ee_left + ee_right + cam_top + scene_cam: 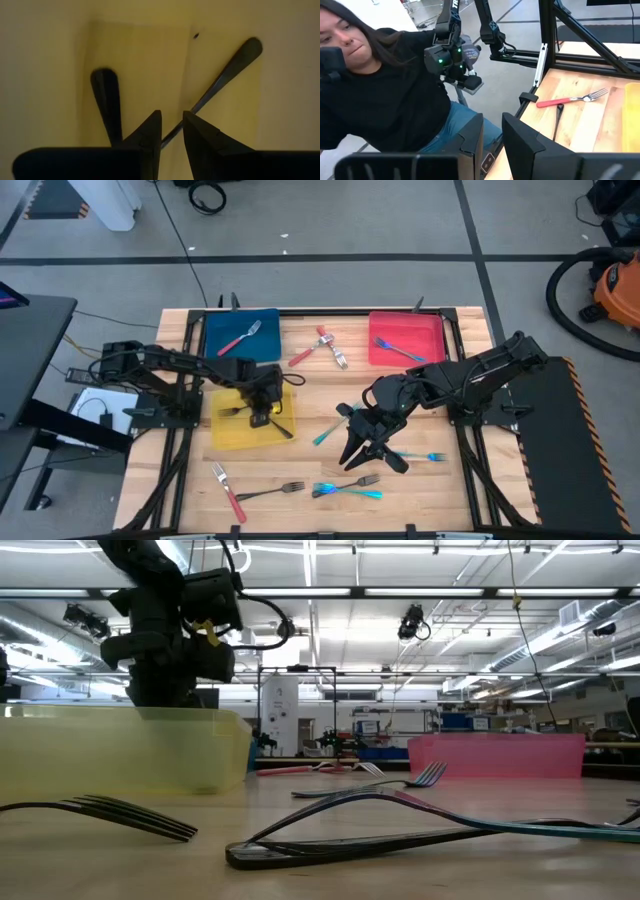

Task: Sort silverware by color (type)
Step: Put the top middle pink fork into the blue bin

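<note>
Left end effector (262, 417) over the yellow tray (226, 435)
Its fingers stand slightly apart, empty, above dark forks (107, 102); right end effector (362, 450) slightly apart, empty.

Bright overhead strip lights, blurred foreground

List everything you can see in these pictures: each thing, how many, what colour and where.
Trays: three; blue tray and red tray at the far edge, yellow tray mid-left.
Red-handled forks: four; one in the blue tray, two between the far trays, one front-left.
Dark forks: four; two in the yellow tray, two at the front.
Blue forks: four; one in the red tray, the rest front-right.
Person: one, black top, beyond the table.
Left gripper: over the yellow tray.
Right gripper: open, above the front-right forks.
</note>
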Controlling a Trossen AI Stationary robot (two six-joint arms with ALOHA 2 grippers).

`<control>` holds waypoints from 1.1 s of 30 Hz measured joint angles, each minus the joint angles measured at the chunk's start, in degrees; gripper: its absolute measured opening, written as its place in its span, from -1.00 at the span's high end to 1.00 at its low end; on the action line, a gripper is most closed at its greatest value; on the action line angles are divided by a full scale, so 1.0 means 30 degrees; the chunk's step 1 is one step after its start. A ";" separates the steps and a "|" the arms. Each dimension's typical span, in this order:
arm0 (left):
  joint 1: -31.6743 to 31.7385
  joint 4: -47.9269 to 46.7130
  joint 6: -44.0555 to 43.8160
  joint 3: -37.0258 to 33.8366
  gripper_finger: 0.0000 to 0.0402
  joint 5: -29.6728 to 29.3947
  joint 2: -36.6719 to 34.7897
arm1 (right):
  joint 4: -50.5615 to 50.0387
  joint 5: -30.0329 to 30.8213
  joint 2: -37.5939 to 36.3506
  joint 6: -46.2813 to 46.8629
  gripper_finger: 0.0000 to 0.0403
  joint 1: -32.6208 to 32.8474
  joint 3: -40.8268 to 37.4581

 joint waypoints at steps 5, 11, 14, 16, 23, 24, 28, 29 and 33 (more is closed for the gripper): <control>0.0022 -0.0481 0.1108 0.1503 0.61 -0.0108 0.0000 | -0.1991 0.0145 -0.0269 -0.1457 0.60 -0.0710 0.0000; 0.0474 -0.0408 0.3659 0.4604 0.61 -0.0176 -0.0007 | -0.6674 0.3053 -0.0994 -0.4141 0.60 -0.2365 0.0000; 0.0788 -0.0515 0.4077 0.6083 0.61 -0.0278 -0.0015 | -0.8729 0.4223 -0.1188 -0.4847 0.60 -0.3171 0.0000; 0.0882 -0.1032 0.4171 0.7042 0.61 -0.0299 -0.0028 | -0.9581 0.4797 -0.1188 -0.5064 0.60 -0.3663 0.0000; 0.0990 -0.3363 0.6256 0.9819 0.61 -0.2208 -0.0183 | -1.0347 0.5298 -0.0964 -0.6095 0.60 -0.5312 -0.0420; 0.1095 -0.3727 0.6470 1.0181 0.61 -0.2515 -0.0219 | -1.0003 0.5528 -0.0936 -0.6070 0.60 -0.5562 -0.0488; 0.1770 -0.5427 0.6587 1.0795 0.61 -0.2762 -0.0747 | -0.8018 0.7354 -0.0933 -0.4833 0.60 -0.6582 -0.1124; 0.1991 -0.5410 0.6583 1.0841 0.61 -0.2762 -0.0933 | -0.7594 0.7790 -0.0933 -0.4528 0.60 -0.6836 -0.1297; 0.3170 -0.6192 0.6040 1.0512 0.61 -0.2732 -0.1848 | -0.6474 0.8105 -0.0933 -0.5255 0.60 -0.7853 -0.2171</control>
